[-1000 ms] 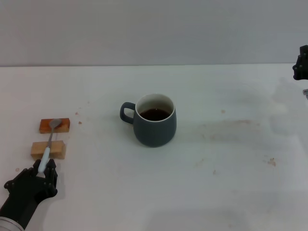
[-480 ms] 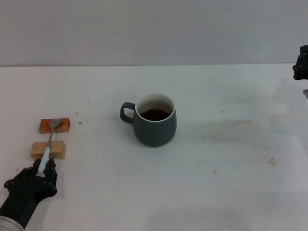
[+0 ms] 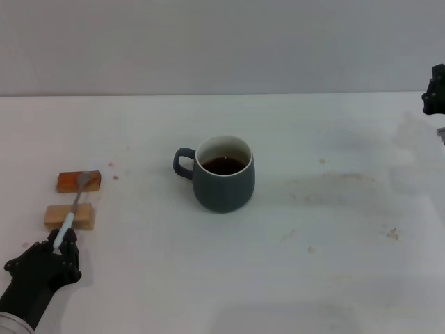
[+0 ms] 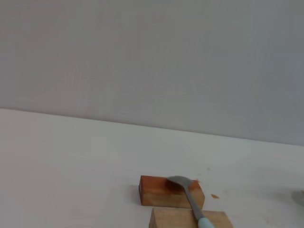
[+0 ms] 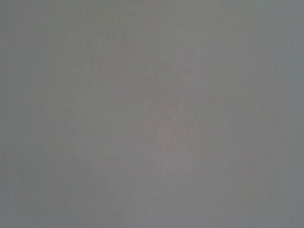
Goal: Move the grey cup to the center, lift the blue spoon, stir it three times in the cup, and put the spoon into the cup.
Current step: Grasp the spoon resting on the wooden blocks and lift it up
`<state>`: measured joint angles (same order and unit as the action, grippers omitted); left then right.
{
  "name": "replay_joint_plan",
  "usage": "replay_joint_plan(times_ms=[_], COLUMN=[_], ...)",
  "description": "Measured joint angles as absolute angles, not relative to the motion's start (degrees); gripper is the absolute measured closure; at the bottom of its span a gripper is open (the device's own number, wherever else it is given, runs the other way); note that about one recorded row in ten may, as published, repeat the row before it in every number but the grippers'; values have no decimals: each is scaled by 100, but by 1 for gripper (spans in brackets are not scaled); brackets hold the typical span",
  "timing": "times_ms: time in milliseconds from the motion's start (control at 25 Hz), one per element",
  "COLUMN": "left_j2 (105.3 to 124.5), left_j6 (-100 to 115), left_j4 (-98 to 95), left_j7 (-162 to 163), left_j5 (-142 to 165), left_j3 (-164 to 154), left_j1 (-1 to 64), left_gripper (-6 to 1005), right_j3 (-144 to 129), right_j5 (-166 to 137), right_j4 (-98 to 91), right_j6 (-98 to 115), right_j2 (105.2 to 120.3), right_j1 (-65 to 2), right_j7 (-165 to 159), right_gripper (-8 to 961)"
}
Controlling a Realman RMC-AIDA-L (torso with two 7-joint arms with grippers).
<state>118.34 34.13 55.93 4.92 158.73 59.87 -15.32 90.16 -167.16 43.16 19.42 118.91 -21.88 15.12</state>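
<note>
The grey cup [image 3: 223, 186] stands near the middle of the white table, handle toward my left, dark liquid inside. The blue spoon [image 3: 72, 210] lies across two small wooden blocks at the left, with its metal bowl over the far block. Its pale handle runs over the near block into my left gripper [image 3: 61, 245]. The left gripper is shut on the handle's end, low at the table's front left. The left wrist view shows the spoon [image 4: 191, 198] on the blocks. My right gripper [image 3: 434, 90] is parked at the far right edge, only partly in view.
A reddish-brown block [image 3: 68, 183] and a lighter wooden block [image 3: 57, 216] carry the spoon; both show in the left wrist view [image 4: 156, 191] [image 4: 173, 220]. The white table [image 3: 334, 229] has faint stains at the right. The right wrist view shows only blank grey.
The left gripper's fingers have stayed closed on the spoon handle and shifted slightly. The spoon's bowl has moved a little to the right on the far block. Cup and right arm unchanged.
</note>
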Motion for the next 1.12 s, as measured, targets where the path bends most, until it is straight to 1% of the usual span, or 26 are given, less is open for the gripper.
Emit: replay_joint_plan(times_ms=[80, 160, 1120], left_j2=[11830, 11830, 11848], left_j6=[3470, 3504, 3588], left_j4=[5582, 5575, 5493], left_j7=[492, 492, 489], left_j5=[15873, 15873, 15835], left_j3=[5975, 5969, 5974], left_j1=[-1532, -1532, -1518], left_gripper=[732, 818, 817], right_j3=[9012, 9009, 9009], right_j5=[-16716, -16716, -16716], right_j4=[4326, 4329, 4404], right_j6=[1943, 1943, 1880], right_j2=[11891, 11891, 11910], right_j1=[-2189, -2189, -2152], right_j7=[1512, 1512, 1640], right_gripper=[954, 954, 955])
